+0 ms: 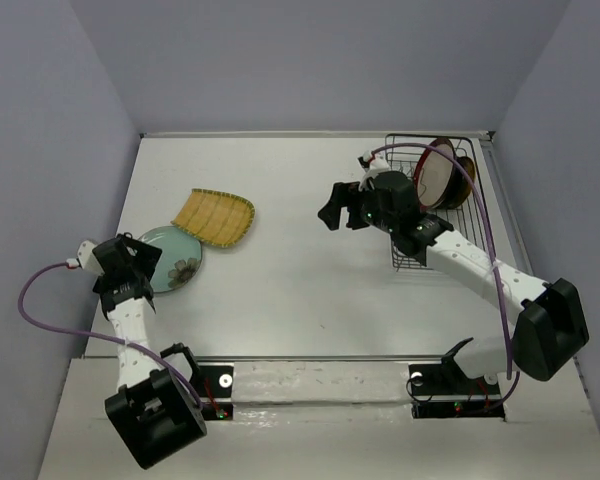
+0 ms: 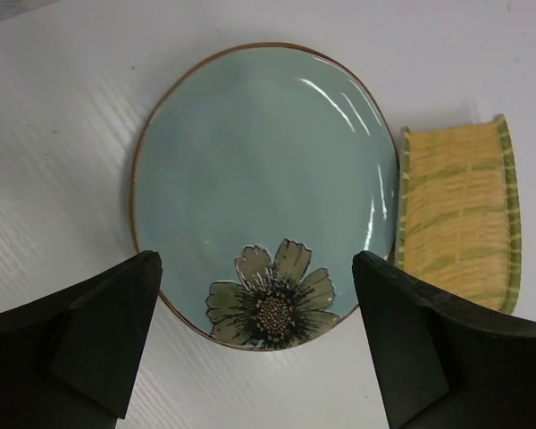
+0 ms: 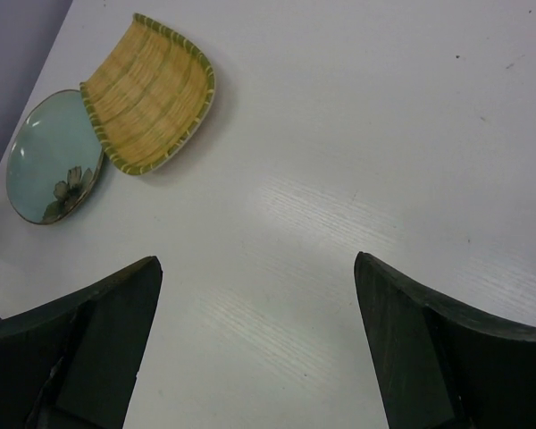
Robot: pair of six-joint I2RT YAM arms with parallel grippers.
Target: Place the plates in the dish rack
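A pale green round plate [image 1: 175, 258] with a flower print lies flat at the table's left; it fills the left wrist view [image 2: 263, 188]. A yellow ribbed fan-shaped plate [image 1: 213, 215] lies just beyond it, also seen in the left wrist view [image 2: 460, 223] and the right wrist view [image 3: 150, 94]. My left gripper [image 2: 255, 344] is open and empty, hovering over the green plate's near rim. The black wire dish rack [image 1: 435, 200] stands at the back right, holding a red-rimmed beige plate [image 1: 436, 172] upright with a dark dish behind it. My right gripper [image 1: 332, 212] is open and empty, left of the rack above bare table.
Grey walls close the table on the left, back and right. The white table [image 1: 300, 280] lies between the plates and the rack. The right arm's purple cable [image 1: 485, 225] loops over the rack.
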